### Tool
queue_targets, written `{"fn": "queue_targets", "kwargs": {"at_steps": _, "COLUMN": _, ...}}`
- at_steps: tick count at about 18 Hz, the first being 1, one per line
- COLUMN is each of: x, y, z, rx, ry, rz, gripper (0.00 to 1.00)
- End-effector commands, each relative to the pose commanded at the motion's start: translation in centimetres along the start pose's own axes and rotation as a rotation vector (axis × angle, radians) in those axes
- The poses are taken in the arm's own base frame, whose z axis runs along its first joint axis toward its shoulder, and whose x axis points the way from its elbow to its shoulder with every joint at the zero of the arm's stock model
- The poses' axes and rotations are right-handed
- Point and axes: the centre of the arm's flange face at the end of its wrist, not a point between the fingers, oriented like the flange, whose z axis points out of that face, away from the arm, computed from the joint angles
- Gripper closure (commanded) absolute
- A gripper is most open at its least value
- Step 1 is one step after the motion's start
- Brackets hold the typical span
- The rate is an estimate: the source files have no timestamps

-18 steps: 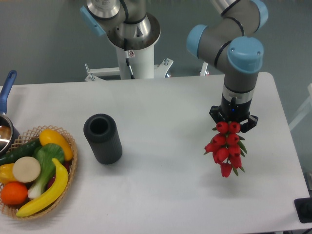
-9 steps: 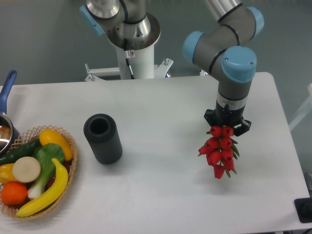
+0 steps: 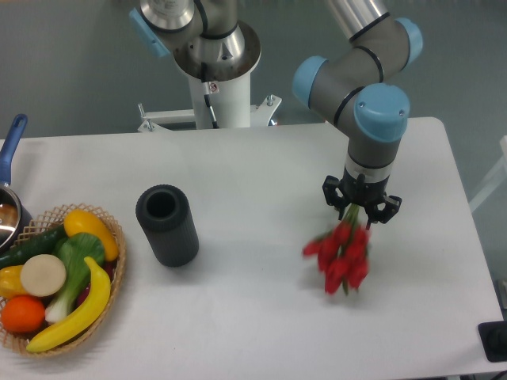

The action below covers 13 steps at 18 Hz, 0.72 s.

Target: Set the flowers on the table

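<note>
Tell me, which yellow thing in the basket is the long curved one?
The banana, along the basket's right edge. The other yellow pieces, the pepper at the top and a lump at the left, are shorter and rounder.

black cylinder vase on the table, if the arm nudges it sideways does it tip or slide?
The black vase stands upright and is taller than it is wide, so a push near its rim would probably tip it, while one low down may slide it. Its ribbed-looking surface suggests decent grip. Once on its side, the round body would likely roll, perhaps toward the basket.

The arm (image 3: 360,67) bends down from above, wrist vertical, hand (image 3: 360,207) spread open, pointing at the table.
</note>
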Motion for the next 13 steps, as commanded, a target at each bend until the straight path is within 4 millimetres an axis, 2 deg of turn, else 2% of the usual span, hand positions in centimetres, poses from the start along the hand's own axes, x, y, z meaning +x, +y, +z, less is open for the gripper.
{"fn": "queue_targets", "kwargs": {"at_steps": 6, "x": -0.1, "y": 0.5, "z": -2.0, "rx": 0.017, "ry": -0.041, "rz": -0.014, "gripper": 0.00}}
{"fn": "queue_targets", "kwargs": {"at_steps": 13, "x": -1.0, "y": 2.4, "z": -1.6, "rx": 0.025, "ry": -0.079, "rz": -0.038, "gripper": 0.00}}
